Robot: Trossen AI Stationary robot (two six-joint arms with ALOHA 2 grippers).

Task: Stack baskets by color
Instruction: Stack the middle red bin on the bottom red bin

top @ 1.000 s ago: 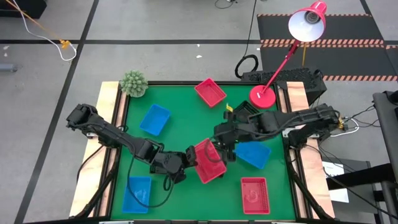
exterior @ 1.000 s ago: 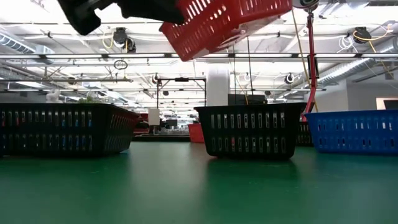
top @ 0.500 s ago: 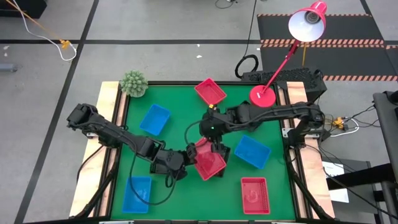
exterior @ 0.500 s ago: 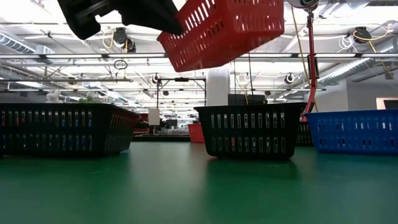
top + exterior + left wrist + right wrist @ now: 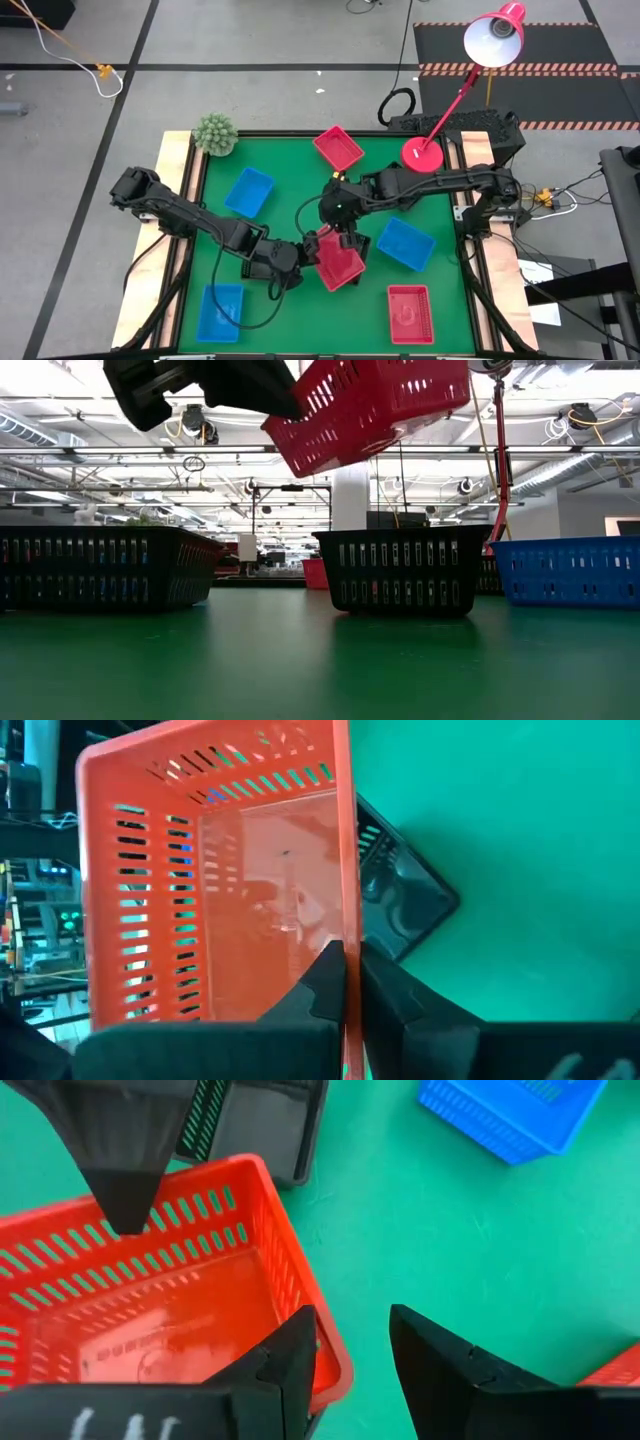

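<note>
So the red basket [image 5: 338,262] everything's about is up in the air near the middle of the green table [image 5: 300,200], a bit toward 5 o'clock from center in the high view. From the low view you can see it tilted, well clear of the mat, with the dark arm at its upper left.

The left gripper [image 5: 305,252] comes in from between 9 and 10 o'clock and is clamped on the basket's rim; in the left wrist view its two dark fingers [image 5: 325,982] are pinched together with the red wall between them. The right gripper [image 5: 342,238] reaches in from 2 o'clock and sits right over the far end of the same basket. In the right wrist view its fingers stand apart, straddling the basket's corner, one finger [image 5: 290,1355] inside the rim and the other outside over the mat. Can't tell if the right one actually touches the plastic.

A black basket [image 5: 255,1125] sits on the mat just under and beside the raised one.

Rest of the table from above:
- red basket at 12 o'clock [image 5: 338,147]
- red basket at 5 o'clock [image 5: 409,314]
- blue basket at 10 o'clock [image 5: 248,192]
- blue basket at 7 o'clock [image 5: 221,311]
- blue basket at 4 o'clock [image 5: 405,244]
</note>
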